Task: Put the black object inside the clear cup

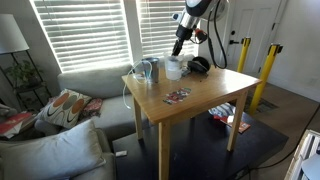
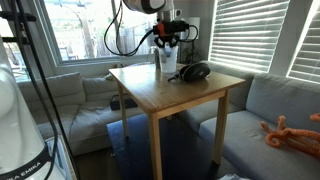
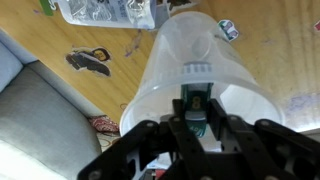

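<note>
The clear cup (image 3: 190, 55) stands upright on the wooden table, wide and whitish. It shows in both exterior views (image 1: 172, 68) (image 2: 167, 60) at the table's far side. My gripper (image 3: 197, 120) hangs right above the cup's mouth and is shut on the black object (image 3: 196, 103), a small dark item with a teal edge, held between the fingertips over the opening. In both exterior views the gripper (image 1: 180, 44) (image 2: 168, 42) is just above the cup.
Black headphones (image 1: 199, 65) (image 2: 192, 72) lie beside the cup. A blue-tinted jug (image 1: 147, 70) stands on its other side. A flat printed item (image 1: 177, 96) lies mid-table. A small dark clip-like thing (image 3: 90, 60) and a clear packet (image 3: 105, 10) lie nearby. A grey sofa (image 1: 90, 85) borders the table.
</note>
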Action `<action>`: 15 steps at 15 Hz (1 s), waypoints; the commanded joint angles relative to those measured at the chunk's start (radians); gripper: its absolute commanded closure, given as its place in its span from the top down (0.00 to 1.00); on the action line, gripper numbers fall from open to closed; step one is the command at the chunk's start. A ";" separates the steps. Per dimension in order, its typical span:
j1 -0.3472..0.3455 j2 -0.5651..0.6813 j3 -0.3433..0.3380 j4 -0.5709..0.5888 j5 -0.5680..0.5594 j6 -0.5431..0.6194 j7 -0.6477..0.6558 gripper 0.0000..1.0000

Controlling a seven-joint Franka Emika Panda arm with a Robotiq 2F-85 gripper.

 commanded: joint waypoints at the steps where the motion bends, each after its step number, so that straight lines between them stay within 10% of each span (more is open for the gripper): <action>1: -0.020 0.029 0.025 0.024 -0.066 -0.005 0.055 0.07; 6: -0.022 0.044 0.035 0.035 -0.107 -0.019 0.073 0.08; 8: -0.025 0.035 0.040 0.042 -0.100 -0.025 0.061 0.22; 9: -0.026 0.030 0.041 0.044 -0.099 -0.026 0.056 0.54; 15: -0.026 0.012 0.046 0.059 -0.108 -0.030 0.047 0.69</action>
